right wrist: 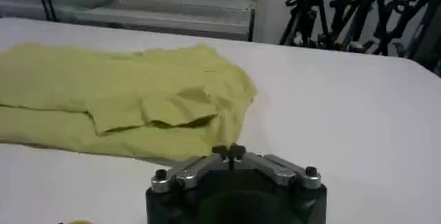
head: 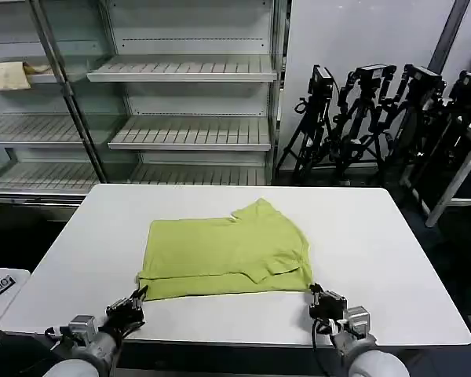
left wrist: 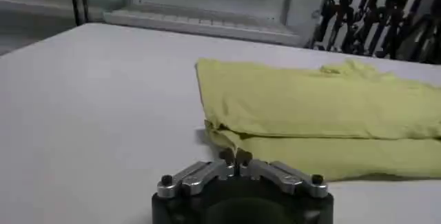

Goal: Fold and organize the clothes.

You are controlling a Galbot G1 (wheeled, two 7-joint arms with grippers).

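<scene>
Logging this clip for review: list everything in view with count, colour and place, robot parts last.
T-shirt: one, lime yellow-green, folded flat mid-table.
Table: one, white, before the robot.
Shelving: grey racks, behind the table.
Pale yellow cloth: one, on a far-left shelf.
Tripods: several, black, rear right by the wall.
Left end effector: one, black and silver, shut, at the shirt's near left corner.
Right end effector: one, black and silver, shut, at the shirt's near right corner.

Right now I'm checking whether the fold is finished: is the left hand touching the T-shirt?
Touching. In the left wrist view, the left hand, fingertips shut, sits right at the T-shirt's near edge, touching it.
</scene>
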